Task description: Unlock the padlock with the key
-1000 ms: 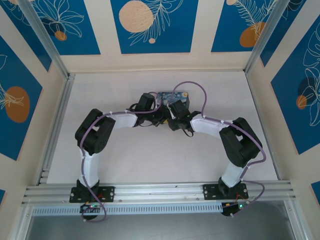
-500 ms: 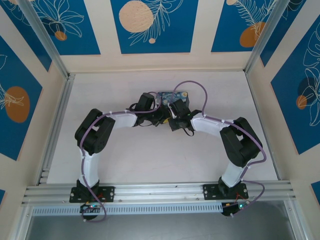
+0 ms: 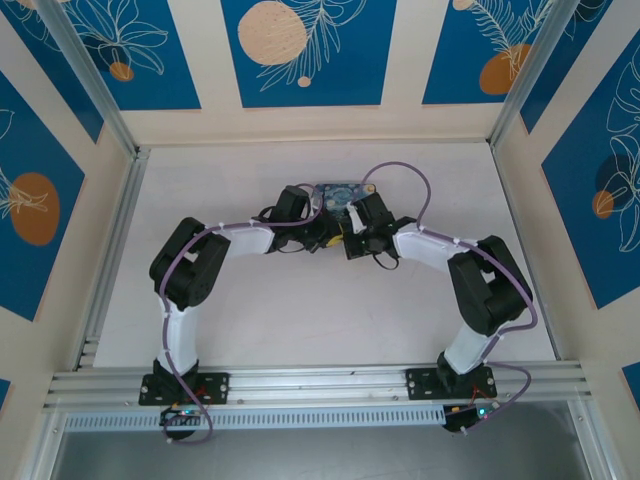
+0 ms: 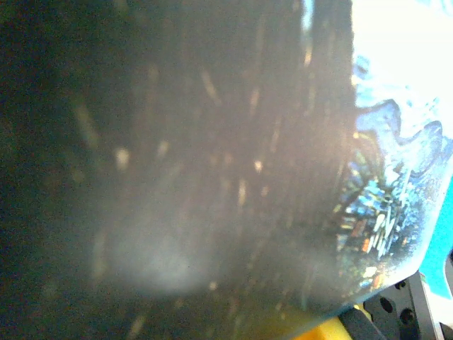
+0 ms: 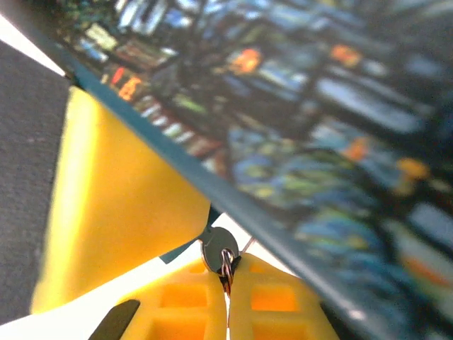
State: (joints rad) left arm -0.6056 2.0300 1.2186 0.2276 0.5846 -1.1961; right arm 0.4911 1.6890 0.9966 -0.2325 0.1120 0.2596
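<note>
In the right wrist view my right gripper (image 5: 228, 275) has its yellow fingers shut on the round silvery head of the key (image 5: 217, 246), with a twisted cord pinched between them. The key's blade runs up-left to a teal sliver of the padlock (image 5: 181, 251). That sliver pokes out from under a large yellow finger (image 5: 120, 205) of my left gripper, which hides the padlock's other parts. From above, my left gripper (image 3: 328, 233) and right gripper (image 3: 347, 222) meet tip to tip in front of the painted box (image 3: 335, 190). The left wrist view is a dark blur.
The dark-blue starry painted box (image 5: 318, 106) looms right behind the key and fingers, its edge (image 5: 283, 234) almost touching my right fingers. The same box (image 4: 393, 212) shows at the right of the left wrist view. Pale tabletop (image 3: 300, 320) lies around both arms.
My right gripper has shut on the key's head. The right wrist moved slightly right and toward the box, and its purple cable loop swung right. The left arm has not moved.
</note>
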